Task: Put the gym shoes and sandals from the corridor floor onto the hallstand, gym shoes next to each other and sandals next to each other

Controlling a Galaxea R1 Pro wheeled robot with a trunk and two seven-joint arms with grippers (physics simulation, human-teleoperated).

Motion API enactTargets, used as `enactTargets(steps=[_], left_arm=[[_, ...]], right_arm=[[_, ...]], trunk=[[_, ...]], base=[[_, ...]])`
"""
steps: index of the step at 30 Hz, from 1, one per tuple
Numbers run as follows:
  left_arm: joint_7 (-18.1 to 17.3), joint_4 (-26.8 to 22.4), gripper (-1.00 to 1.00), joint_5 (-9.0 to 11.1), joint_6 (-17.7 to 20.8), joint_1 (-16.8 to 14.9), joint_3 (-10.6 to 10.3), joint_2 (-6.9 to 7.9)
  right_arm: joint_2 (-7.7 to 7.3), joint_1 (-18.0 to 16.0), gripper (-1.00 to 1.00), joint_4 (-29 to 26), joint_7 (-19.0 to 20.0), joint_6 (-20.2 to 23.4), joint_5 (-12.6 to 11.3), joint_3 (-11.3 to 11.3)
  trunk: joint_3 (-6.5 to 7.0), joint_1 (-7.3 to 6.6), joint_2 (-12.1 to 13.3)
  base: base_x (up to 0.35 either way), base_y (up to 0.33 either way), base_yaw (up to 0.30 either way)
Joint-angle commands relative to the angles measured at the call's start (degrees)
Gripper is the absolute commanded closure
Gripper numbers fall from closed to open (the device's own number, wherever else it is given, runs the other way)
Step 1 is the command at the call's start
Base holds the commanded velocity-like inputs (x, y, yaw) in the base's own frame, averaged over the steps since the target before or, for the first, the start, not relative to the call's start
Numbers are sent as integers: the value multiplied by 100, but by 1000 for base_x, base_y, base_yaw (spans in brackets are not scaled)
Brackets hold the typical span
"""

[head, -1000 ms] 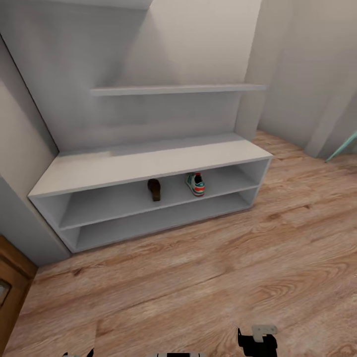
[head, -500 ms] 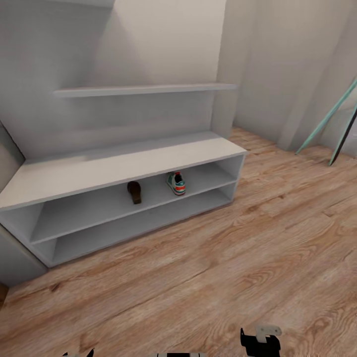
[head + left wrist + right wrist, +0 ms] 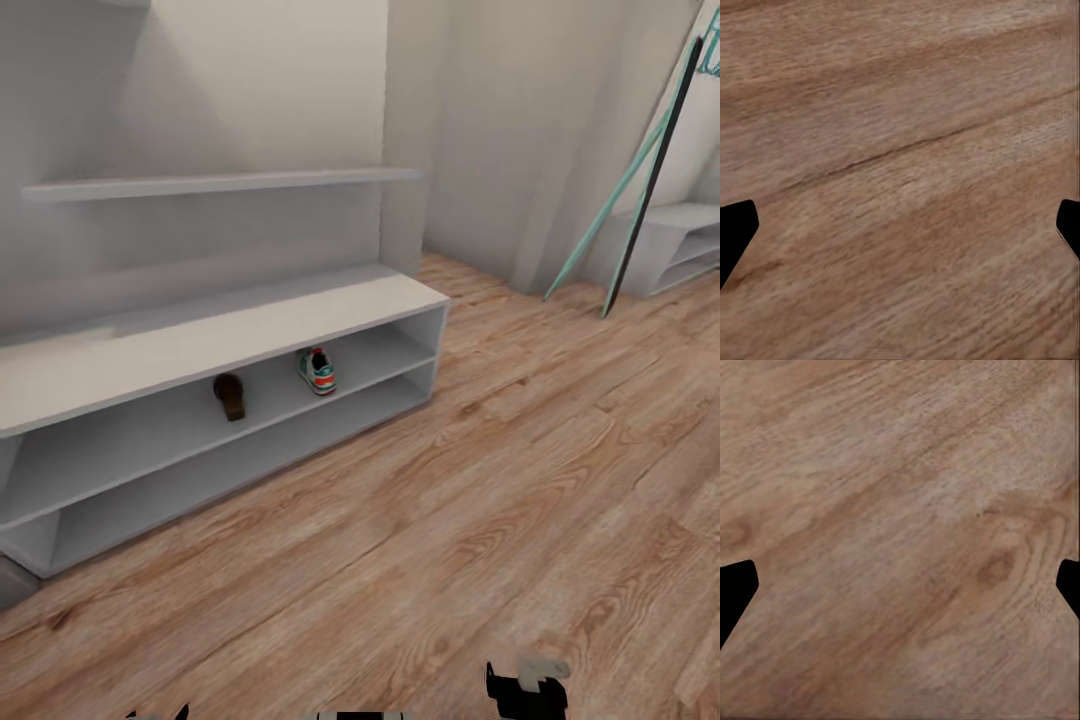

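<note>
no readable text, labels, brands, numbers or signs on any surface

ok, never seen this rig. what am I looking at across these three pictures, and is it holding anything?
It's a simulated wheeled robot with two arms. The big picture comes from its head camera, looking down a corridor. A low grey shoe rack stands against the wall; on its upper open shelf sit one brown sandal and one gym shoe, apart from each other. The rest is wood floor, with thin poles leaning by the far wall. The other two pictures come from cameras on each wrist, looking along the fingers. The left end effector and right end effector both hang open over bare floor, holding nothing.
</note>
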Motion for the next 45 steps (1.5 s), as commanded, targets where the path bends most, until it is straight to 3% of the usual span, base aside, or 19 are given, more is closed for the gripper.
enactTargets(steps=[1, 45], left_arm=[[-36, 4, -100, -39, -20, -4, 48, -2], [-36, -5, -100, 10, -29, -4, 64, -1]], right_arm=[[2, -5, -100, 10, -22, -17, 60, -42], [6, 5, -100, 13, -21, -20, 58, -40]], trunk=[[-4, -1, -2], [-4, -1, -2]], base=[[0, 0, -267], [0, 0, -267]])
